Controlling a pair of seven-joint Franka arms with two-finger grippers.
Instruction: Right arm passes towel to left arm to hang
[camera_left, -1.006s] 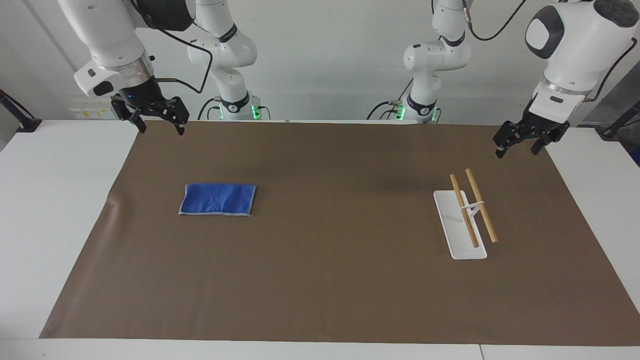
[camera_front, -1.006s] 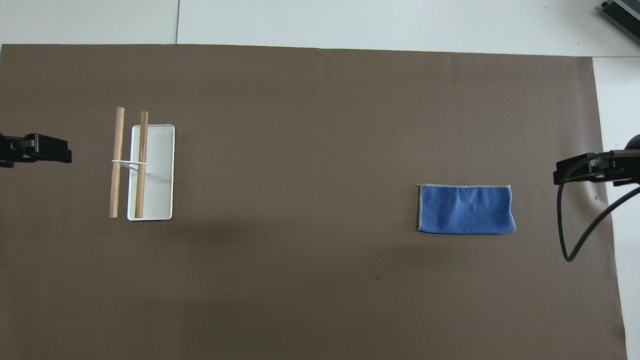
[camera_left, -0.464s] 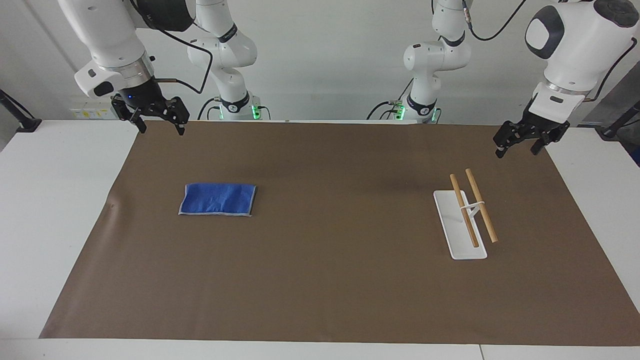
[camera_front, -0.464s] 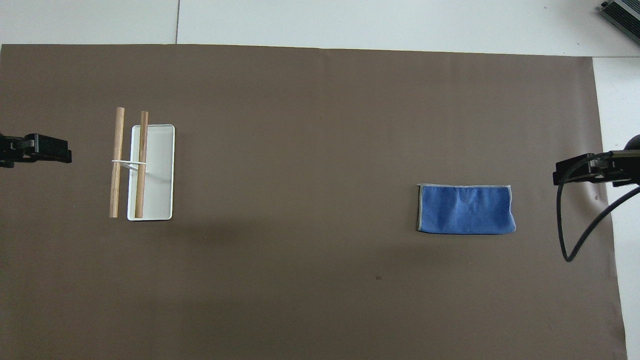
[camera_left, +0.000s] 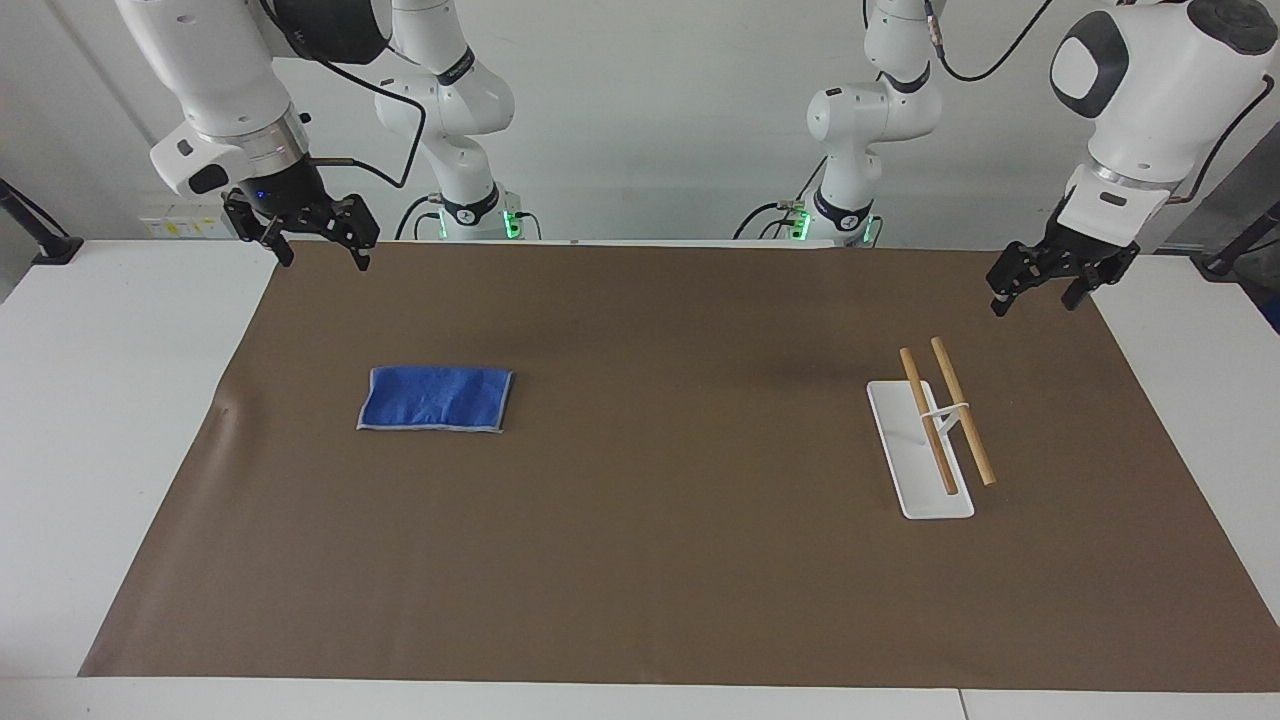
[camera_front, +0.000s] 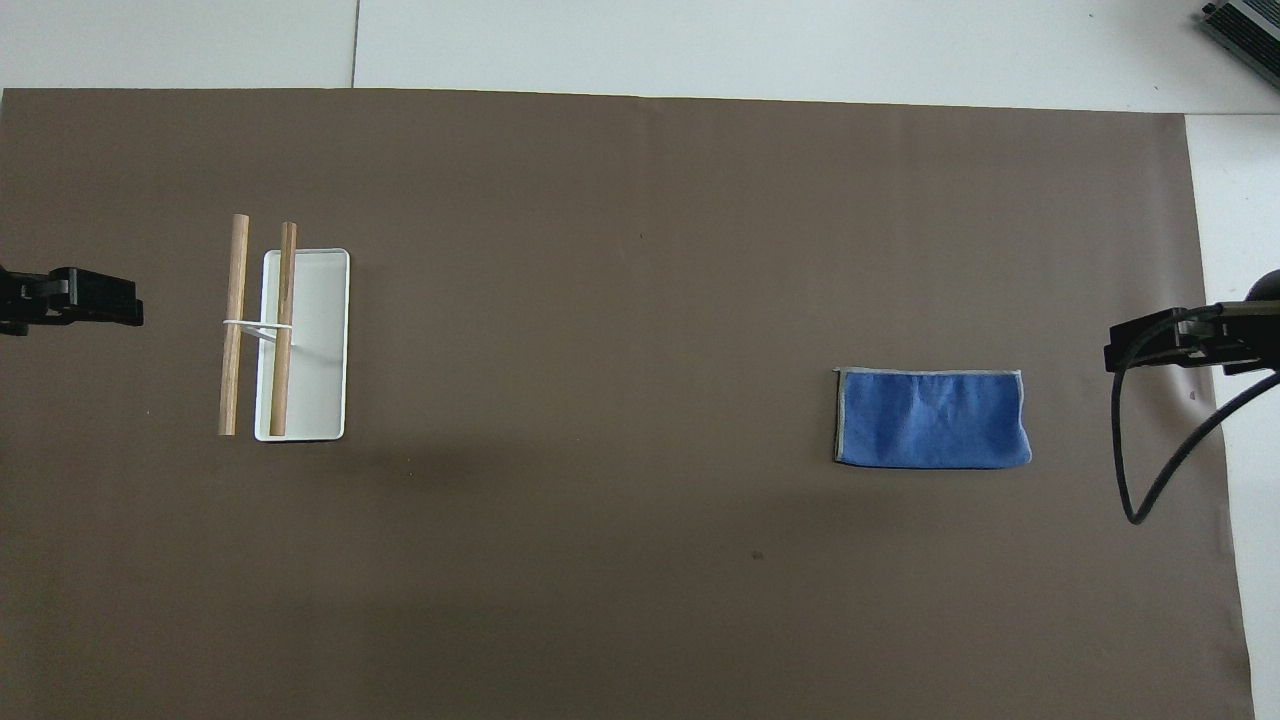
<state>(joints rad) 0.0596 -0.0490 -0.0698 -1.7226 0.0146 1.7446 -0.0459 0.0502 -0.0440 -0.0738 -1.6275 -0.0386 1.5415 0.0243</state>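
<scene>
Both grippers hang spread and empty: the right gripper (camera_left: 319, 246) over the mat edge, the left gripper (camera_left: 1040, 285) near the rack (camera_left: 933, 432). For 1 clean pickup, the right should pinch the towel (camera_left: 436, 399) near an edge, leaving loose cloth for the left.

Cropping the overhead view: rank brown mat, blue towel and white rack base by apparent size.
1. brown mat, by far
2. blue towel
3. white rack base, close to the towel, slightly smaller
</scene>
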